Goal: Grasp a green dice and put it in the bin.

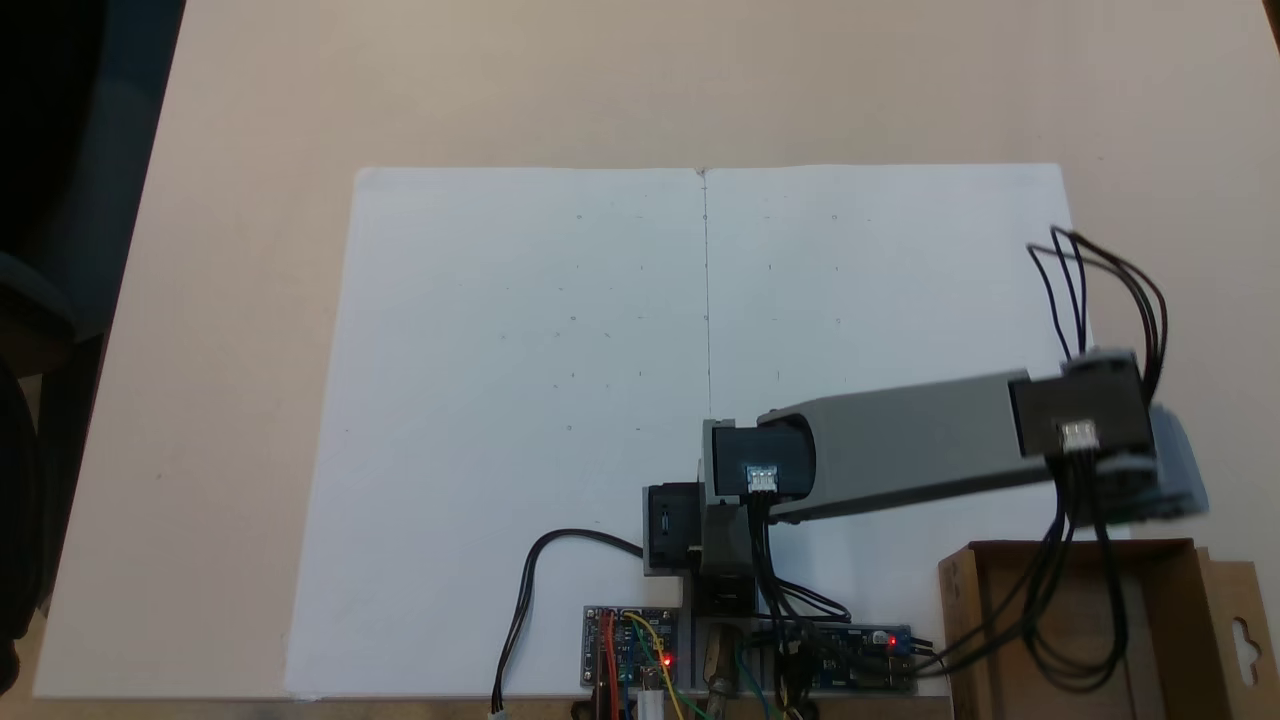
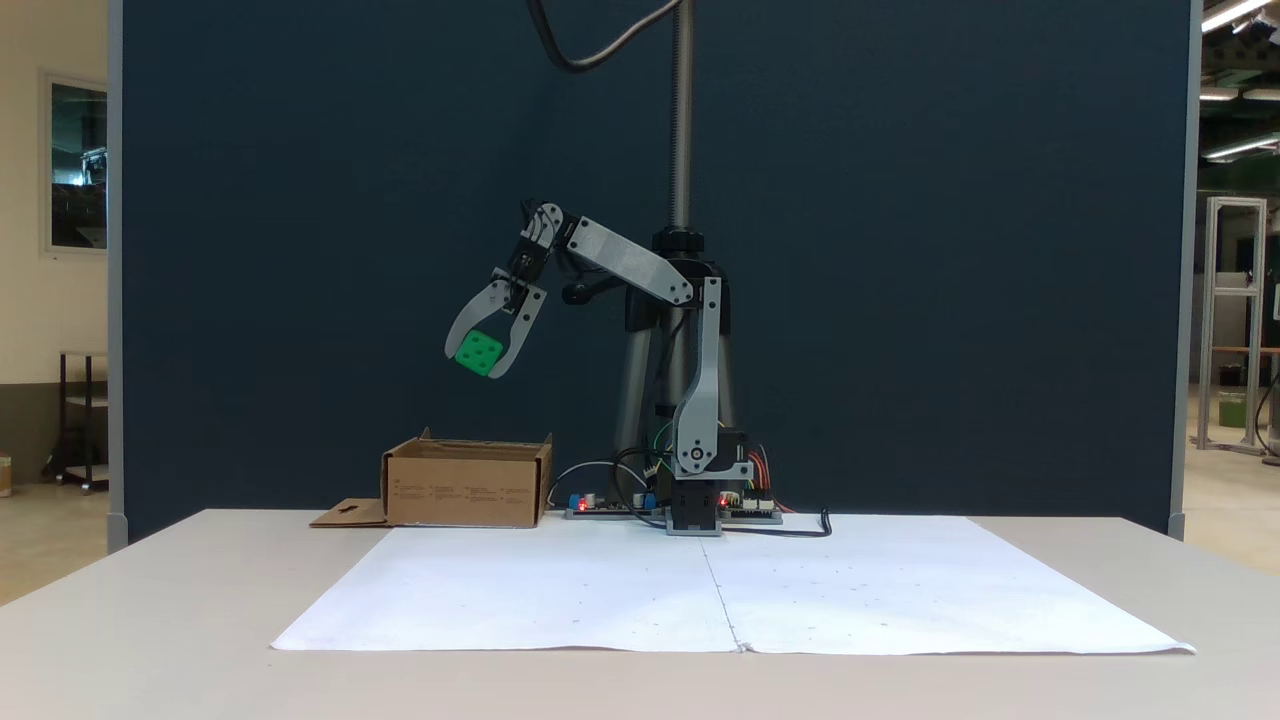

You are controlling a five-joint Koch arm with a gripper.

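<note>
Dice (image 2: 478, 352), green, sits clamped between the jaws of the claw (image 2: 482, 362), raised well above the cardboard box (image 2: 466, 487), apparently so it clears the walls before release.

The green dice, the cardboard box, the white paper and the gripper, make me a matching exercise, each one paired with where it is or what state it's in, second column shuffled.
Column one:
1. green dice
2. cardboard box
3. white paper
4. gripper

Column two:
A. lying flat on the table
B. standing on the table with its top open
C. shut around a small cube
D. held in the air above the box

Pairs: 1-D, 2-B, 3-A, 4-C
</note>
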